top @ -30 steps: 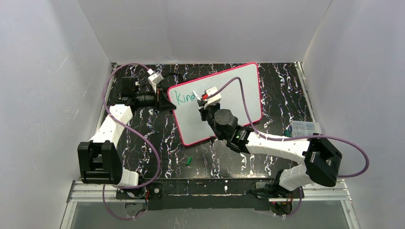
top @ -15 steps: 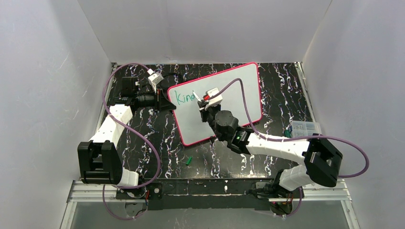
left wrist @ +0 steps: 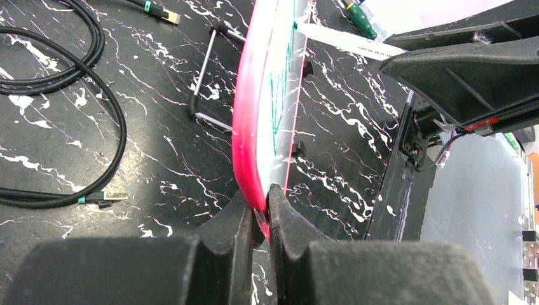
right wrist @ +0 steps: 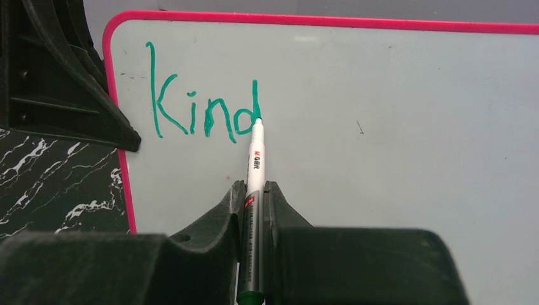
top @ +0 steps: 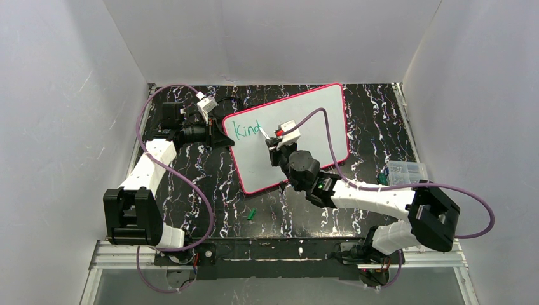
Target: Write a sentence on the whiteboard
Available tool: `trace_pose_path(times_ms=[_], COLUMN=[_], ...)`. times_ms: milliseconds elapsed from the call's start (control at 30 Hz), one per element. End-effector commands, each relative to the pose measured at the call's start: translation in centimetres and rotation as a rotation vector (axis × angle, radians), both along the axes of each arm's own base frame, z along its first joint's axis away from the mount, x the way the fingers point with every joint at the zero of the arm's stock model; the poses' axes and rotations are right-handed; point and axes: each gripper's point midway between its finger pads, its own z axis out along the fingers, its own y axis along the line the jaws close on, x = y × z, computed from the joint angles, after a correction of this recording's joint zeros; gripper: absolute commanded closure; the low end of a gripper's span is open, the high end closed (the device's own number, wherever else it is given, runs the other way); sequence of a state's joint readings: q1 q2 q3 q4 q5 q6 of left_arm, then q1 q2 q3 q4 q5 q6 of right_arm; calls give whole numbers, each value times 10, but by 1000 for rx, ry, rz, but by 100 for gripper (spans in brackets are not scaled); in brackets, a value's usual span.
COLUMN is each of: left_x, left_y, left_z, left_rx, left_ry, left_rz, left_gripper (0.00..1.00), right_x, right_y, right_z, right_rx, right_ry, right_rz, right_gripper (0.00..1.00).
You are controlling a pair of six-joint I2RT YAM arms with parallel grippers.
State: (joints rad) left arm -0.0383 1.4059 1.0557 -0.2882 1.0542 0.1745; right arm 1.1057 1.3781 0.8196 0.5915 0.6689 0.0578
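The whiteboard point(top: 305, 130), white with a pink-red rim, lies tilted on the dark marbled table. Green lettering point(right wrist: 203, 105) reading "kind" runs along its upper left; it also shows in the top view point(top: 245, 129). My right gripper point(right wrist: 254, 190) is shut on a white marker point(right wrist: 255, 171) whose green tip touches the stem of the "d". In the top view the right gripper point(top: 274, 141) hovers over the board. My left gripper point(left wrist: 262, 200) is shut on the whiteboard's pink rim point(left wrist: 249, 114); in the top view the left gripper point(top: 222, 138) sits at the board's left edge.
A green marker cap point(top: 252, 214) lies on the table in front of the board. A small clear box point(top: 405, 170) sits at the right edge. Black cables point(left wrist: 70, 95) and a metal stand point(left wrist: 206, 73) lie left of the board. White walls enclose the table.
The right gripper has moved slightly down with the marker, and the "d" has been finished, so the lettering now reads "kind". The left arm has not moved.
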Motion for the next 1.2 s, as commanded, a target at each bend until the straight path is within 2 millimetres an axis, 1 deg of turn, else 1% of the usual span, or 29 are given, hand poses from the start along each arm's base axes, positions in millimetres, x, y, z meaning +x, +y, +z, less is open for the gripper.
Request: trace_pose_path(times_ms=[0,267,367,467,667,800,867,1167], left_x=[3,3,4,3,4,4,3,3], left_y=[4,4,4,4,4,4,4,4], left_z=[9,9,9,9,9,9,9,9], left_rx=[55,55,55,55,55,55,55,54], left_ry=[-91,-94,-92,-92,-92,-91,-91,-93], left_rz=[5,5,5,6,6,6,5,4], left_gripper=[100,100,100,100,100,100,100,100], right_x=[0,-1,0,1,0,3,5,9], right_y=[-8,-13,-15,-16,-16,-14,-13,-3], right_z=[-7,-7,-4,4,32,43,45,41], right_rx=[-17,-27,-21,-11,35,45,41,12], right_ry=[21,23,16,0,-48,-71,-82,-93], right_rz=[-13,-25,-37,-45,-33,-37,-44,-31], right_gripper=[99,99,99,99,99,99,99,99])
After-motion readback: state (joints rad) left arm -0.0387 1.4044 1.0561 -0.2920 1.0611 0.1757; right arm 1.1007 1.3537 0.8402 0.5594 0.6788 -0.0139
